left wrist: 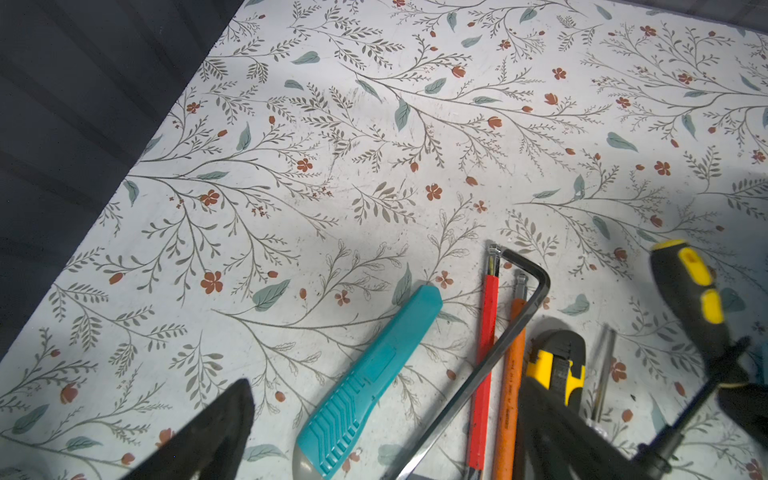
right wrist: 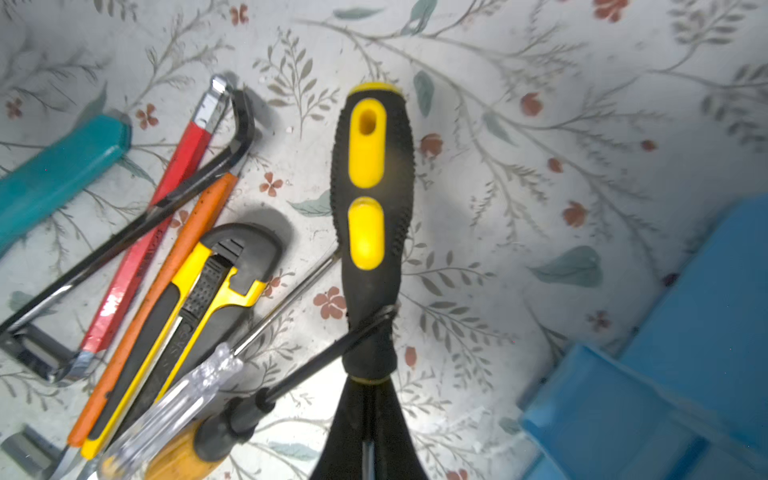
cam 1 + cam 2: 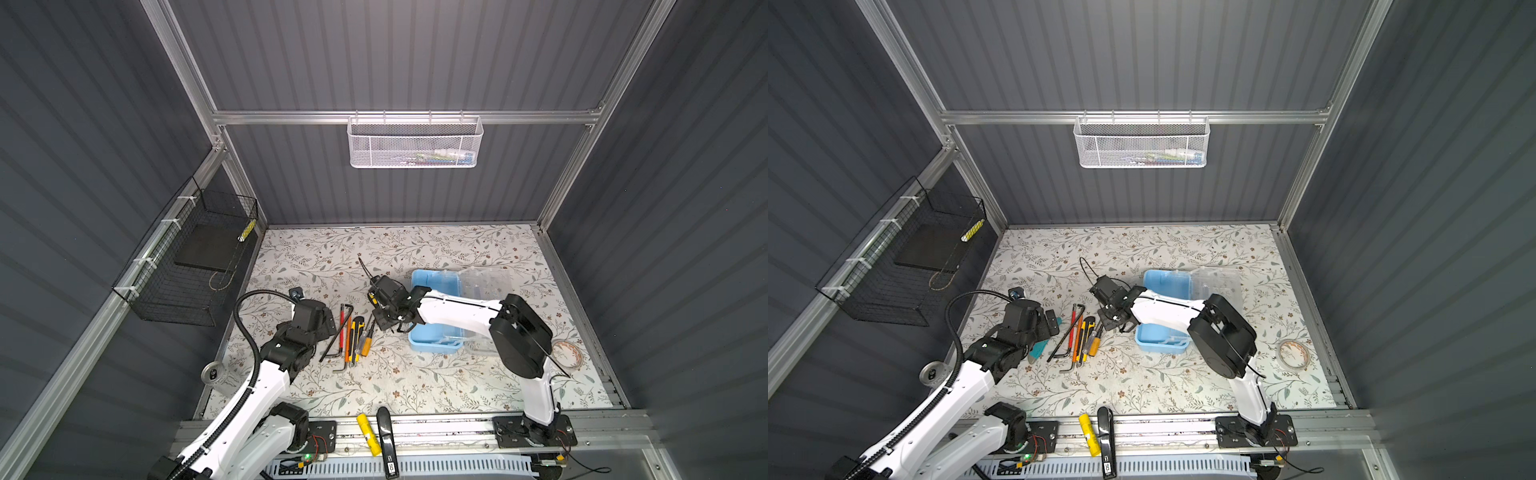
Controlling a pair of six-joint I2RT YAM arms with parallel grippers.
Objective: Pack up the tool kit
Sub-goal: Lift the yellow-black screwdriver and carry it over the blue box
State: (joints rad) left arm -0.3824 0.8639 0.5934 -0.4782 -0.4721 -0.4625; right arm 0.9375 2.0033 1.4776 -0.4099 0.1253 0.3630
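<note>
Spreading between grey ribbed walls (image 3: 374,62) lies a floral sheet (image 3: 415,386). Right gripper (image 2: 368,386) pinches the black-yellow screwdriver (image 2: 370,208) left of the light-blue case (image 3: 436,282); left gripper (image 1: 386,390) gapes wide over the teal tool (image 1: 365,374).

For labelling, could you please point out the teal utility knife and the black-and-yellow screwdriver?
teal utility knife (image 1: 368,378): left wrist view, middle of its body.
black-and-yellow screwdriver (image 2: 366,232): right wrist view, lower yellow inlay of its handle.

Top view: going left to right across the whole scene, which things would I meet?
black wire basket → yellow-black knife → light-blue case → tape roll. The crossed hex keys and screwdrivers are left out.
</note>
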